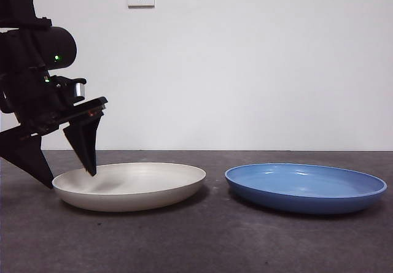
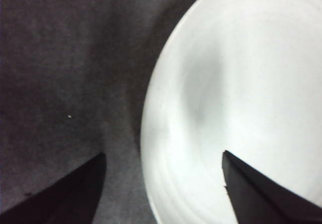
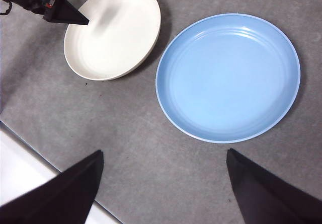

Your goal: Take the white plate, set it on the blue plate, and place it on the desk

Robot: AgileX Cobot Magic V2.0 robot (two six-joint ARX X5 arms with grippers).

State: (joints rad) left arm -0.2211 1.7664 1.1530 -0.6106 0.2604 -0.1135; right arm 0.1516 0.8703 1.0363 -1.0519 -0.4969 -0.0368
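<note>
The left gripper (image 1: 70, 175) is black with 2 pointy, wedge-shaped jaws, a big rounded black body, 2 tiny green lights, a small silver part and a little red spot.

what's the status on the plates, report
Left gripper open, jaws straddling the white plate's rim. Right gripper open, waiting high. Blue plate beside it on the desk, bare. Nothing in the way.

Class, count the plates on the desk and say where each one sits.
2. The round cream-white plate lies under the left claw; the round glossy blue plate lies apart beside it. None looks hidden.
</note>
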